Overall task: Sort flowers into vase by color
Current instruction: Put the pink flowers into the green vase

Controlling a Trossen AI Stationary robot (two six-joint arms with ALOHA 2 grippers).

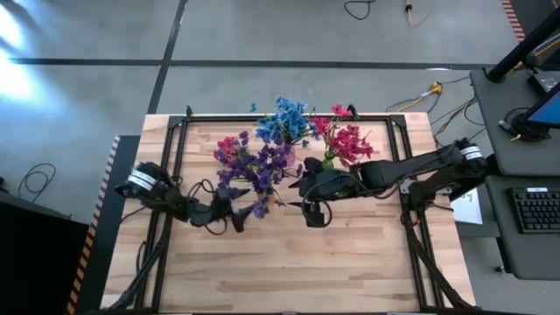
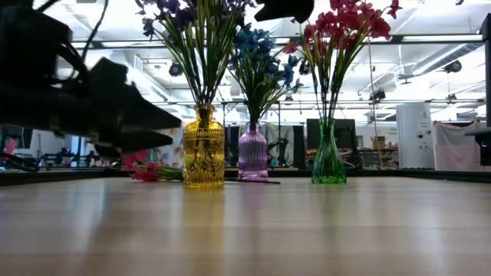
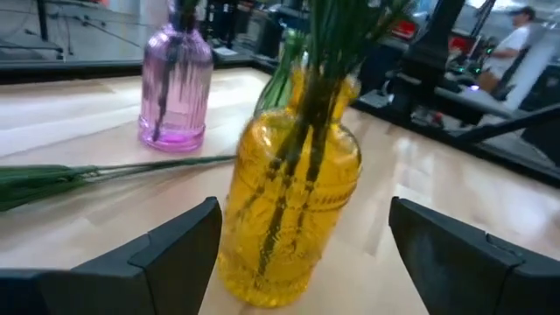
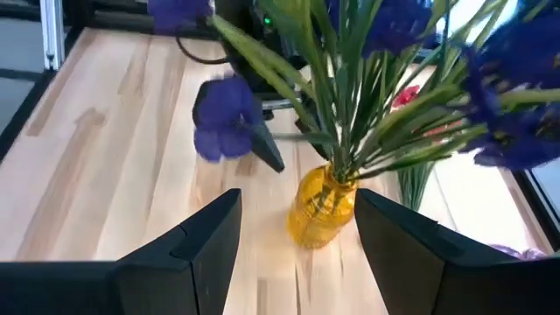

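The left gripper [image 1: 234, 216] hangs low just beside the yellow vase [image 3: 289, 210], jaws spread wide and empty. The right gripper [image 1: 315, 213] hovers above the same vase on its opposite side, jaws likewise parted, holding nothing, arm reaching in.

no readable text, no labels, no brands, no numbers on anything in view

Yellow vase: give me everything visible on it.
The yellow vase is amber, see-through, glass by the look, with embossed patterning, a round body and a narrow neck. It stands upright on the wooden table, left of the purple vase, holding green-stemmed purple flowers. The left pincer is open, its fingers flanking the vase without touching.
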